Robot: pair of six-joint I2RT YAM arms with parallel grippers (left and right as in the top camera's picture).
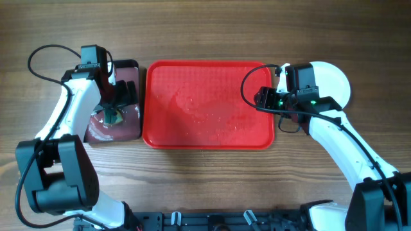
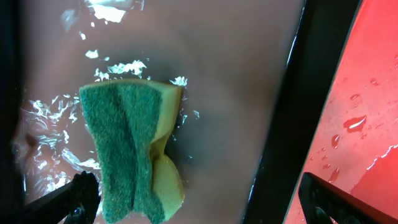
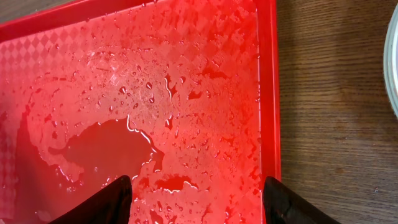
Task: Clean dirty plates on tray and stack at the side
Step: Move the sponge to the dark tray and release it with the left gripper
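Observation:
The red tray (image 1: pixel 209 106) lies in the middle of the table, wet and holding no plates; its wet surface fills the right wrist view (image 3: pixel 155 93). A round white plate (image 1: pixel 334 80) lies on the wood right of the tray, partly under my right arm; I cannot tell how many plates are stacked there. Its rim shows in the right wrist view (image 3: pixel 393 62). My right gripper (image 1: pixel 266 99) (image 3: pixel 199 202) is open and empty over the tray's right edge. My left gripper (image 1: pixel 115 102) (image 2: pixel 205 202) is open over a green and yellow sponge (image 2: pixel 134 149).
The sponge (image 1: pixel 115 117) lies in shallow water in a small maroon tray with a black rim (image 1: pixel 131 67), left of the red tray. That black rim (image 2: pixel 292 112) runs between the sponge and the red tray. Cables loop beside and over both arms.

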